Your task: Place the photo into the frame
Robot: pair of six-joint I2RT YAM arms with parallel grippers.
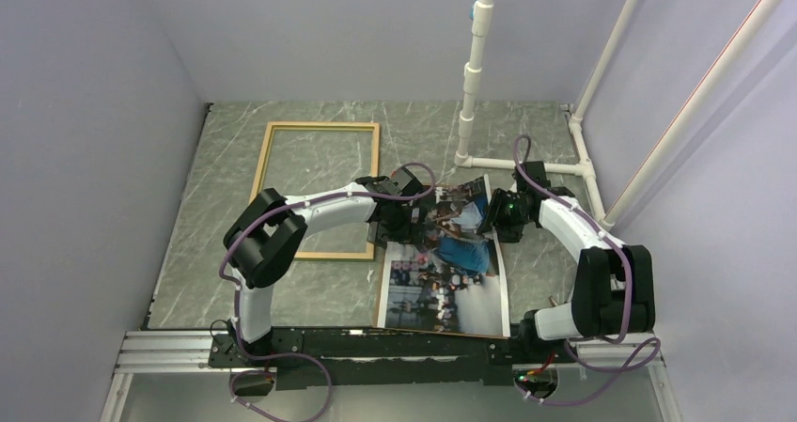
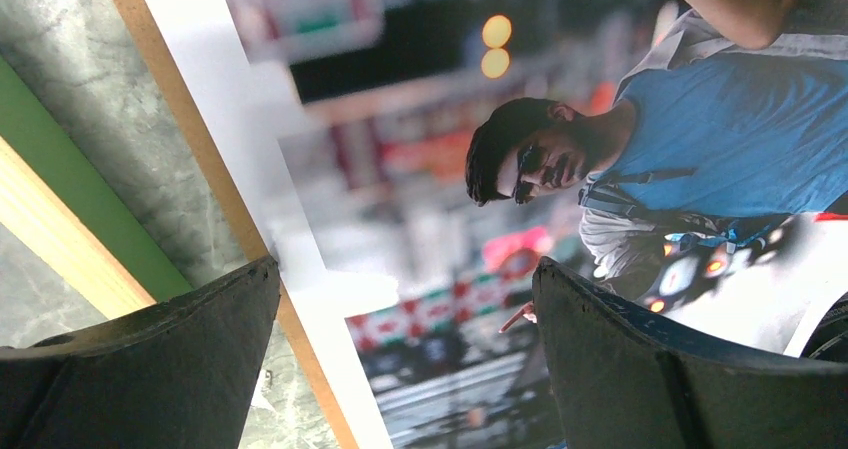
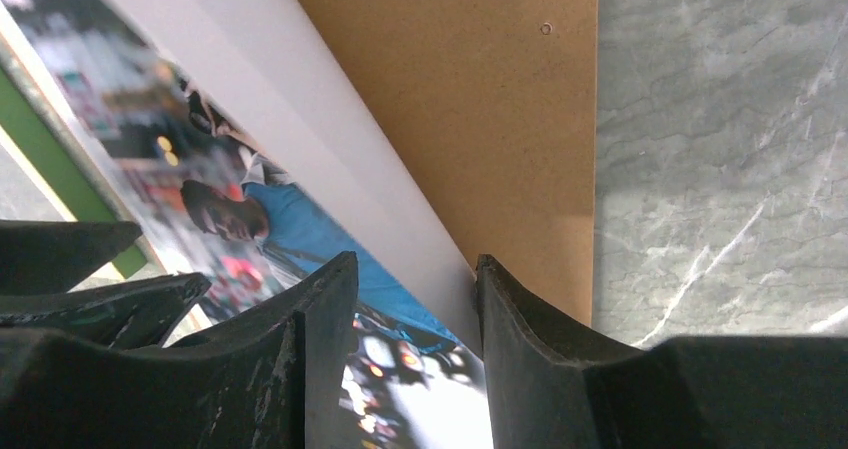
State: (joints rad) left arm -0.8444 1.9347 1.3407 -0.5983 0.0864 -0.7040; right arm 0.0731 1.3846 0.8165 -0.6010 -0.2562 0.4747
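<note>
The photo (image 1: 442, 286) lies picture side up on the brown backing board (image 3: 480, 99), in the middle of the table (image 1: 188, 281), right in front of the two arms. Its long side runs from near to far. Its far end looks curled up a little between the two grippers.

The frame (image 1: 324, 126) lies flat to the left of the photo and a bit farther away, wood side up. Its long side runs near to far too. So the photo has to go left and far, and the left arm is the closer one to the frame.

The left gripper (image 2: 405, 269) has its jaws spread wide over the left edge of the photo, and it holds nothing. The right gripper (image 3: 415, 269) has its jaws partly apart. The right edge of the photo, showing its white back, sits in the gap between them. It is hard to see if a finger touches the paper, but the jaws are not squeezing it.

The signs in the photo are too blurry to read, and no other words show
</note>
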